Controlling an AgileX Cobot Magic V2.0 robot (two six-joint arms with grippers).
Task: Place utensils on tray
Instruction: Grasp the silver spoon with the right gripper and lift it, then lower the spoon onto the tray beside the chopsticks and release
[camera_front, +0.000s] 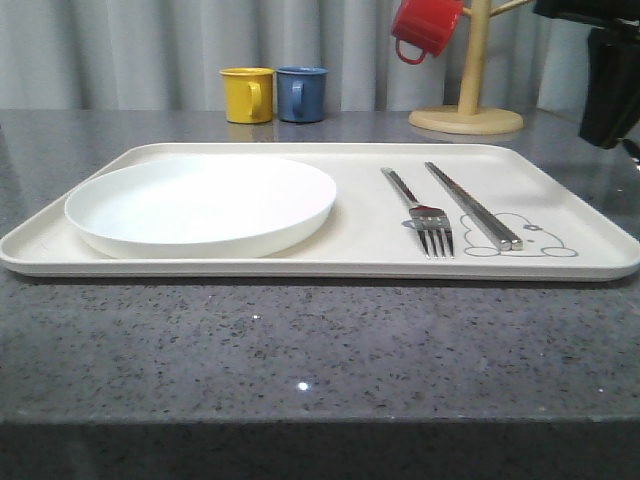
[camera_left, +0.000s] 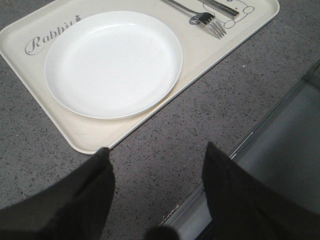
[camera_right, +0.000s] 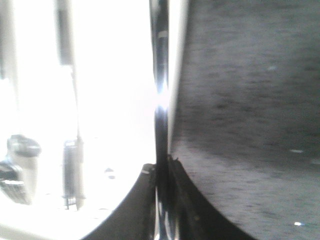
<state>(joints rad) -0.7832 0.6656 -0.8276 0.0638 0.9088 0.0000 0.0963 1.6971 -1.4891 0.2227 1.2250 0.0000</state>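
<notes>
The cream tray (camera_front: 360, 262) lies across the grey table. On its right half rest a silver fork (camera_front: 425, 222) and a pair of chopsticks (camera_front: 475, 207), side by side over the rabbit drawing. The left wrist view shows the tray (camera_left: 95, 135), fork (camera_left: 202, 19) and chopsticks (camera_left: 220, 7). My left gripper (camera_left: 157, 150) hangs open and empty above bare table, just off the tray's near corner. My right gripper (camera_right: 161, 167) is shut on a slim shiny metal utensil (camera_right: 161, 90) seen edge-on. Its far end is blurred. The right arm (camera_front: 605, 80) is raised at the far right.
A round white plate (camera_front: 200, 203) fills the tray's left half. Behind the tray stand a yellow mug (camera_front: 247, 95) and a blue mug (camera_front: 301, 94). A red mug (camera_front: 425, 27) hangs on a wooden mug tree (camera_front: 467, 100). The table's edge (camera_left: 260, 125) runs close to my left gripper.
</notes>
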